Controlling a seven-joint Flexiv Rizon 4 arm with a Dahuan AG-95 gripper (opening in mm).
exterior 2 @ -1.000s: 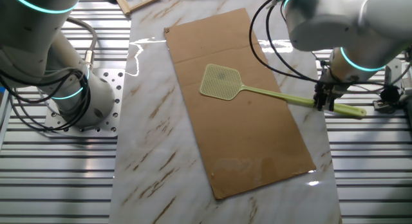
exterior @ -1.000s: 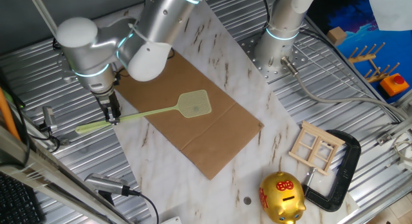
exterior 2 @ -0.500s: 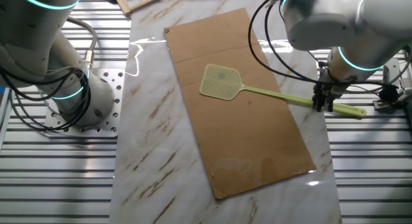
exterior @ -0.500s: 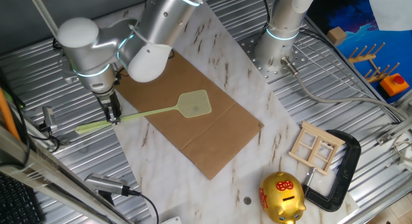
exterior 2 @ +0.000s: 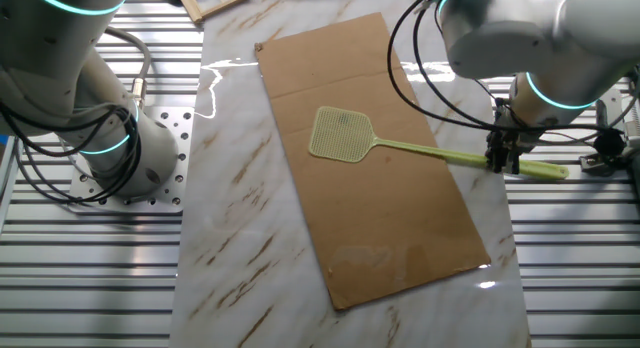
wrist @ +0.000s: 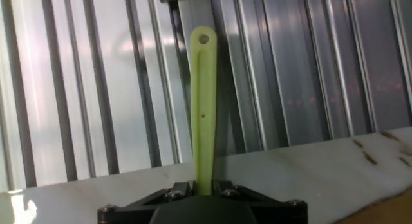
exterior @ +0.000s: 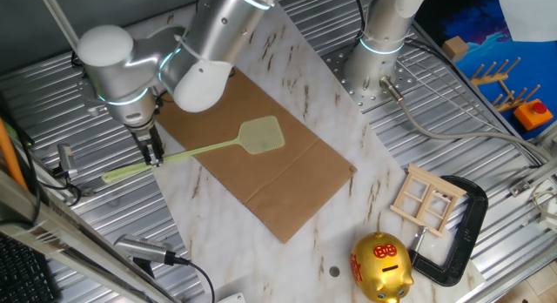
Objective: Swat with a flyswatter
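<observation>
A: One fixed view: gripper (exterior: 154,155) is clamped on the flyswatter (exterior: 209,148) handle at the marble counter's (exterior: 348,120) left edge; the mesh head is over the brown sheet (exterior: 278,177).

B: Handling? Thin plastic, judged light and whippy; a hold near the handle end suits swinging.

A: Other fixed view: flyswatter (exterior 2: 400,146) same, gripper (exterior 2: 503,160) at the right edge.

B: Hand view: the flyswatter's (wrist: 203,108) handle end has a hanging hole. No writing legible here.
</observation>
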